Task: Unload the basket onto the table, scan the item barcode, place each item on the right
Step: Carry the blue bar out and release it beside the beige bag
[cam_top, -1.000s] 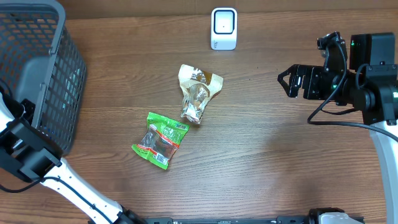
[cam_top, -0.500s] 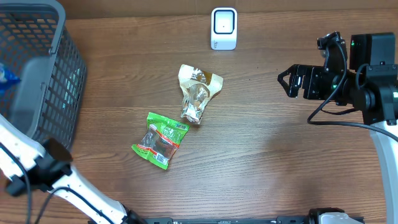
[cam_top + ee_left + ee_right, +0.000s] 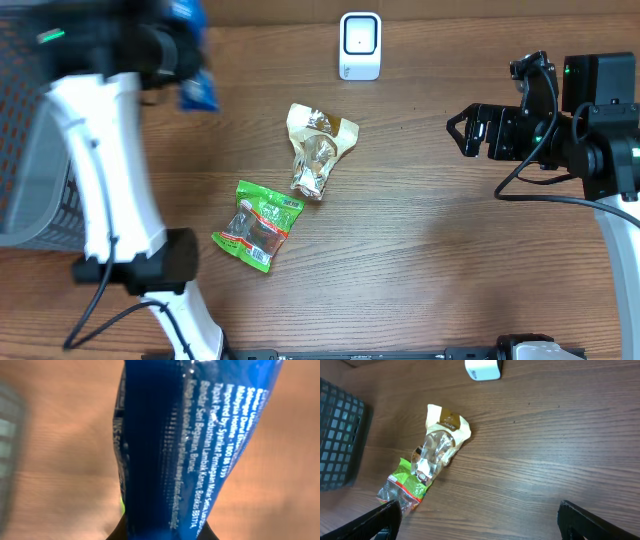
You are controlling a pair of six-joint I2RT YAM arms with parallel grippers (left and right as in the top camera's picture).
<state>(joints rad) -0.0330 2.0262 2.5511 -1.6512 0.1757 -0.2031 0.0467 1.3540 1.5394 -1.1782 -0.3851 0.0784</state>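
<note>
Overhead, left arm swung upward, blue packet seemingly out of basket

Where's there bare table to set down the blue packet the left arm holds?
Widest bare wood: between the tan packet and the right gripper, down to the near edge right of the green packet. Crowded at left: basket and left arm.

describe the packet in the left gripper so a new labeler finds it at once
Start at the grey mesh basket on the left of the table; just right of it, near the far edge, the left gripper is shut on a blue packet. Unlike the green packet and the cream packet lying mid-table, it is held up, blue, with white small print.
</note>
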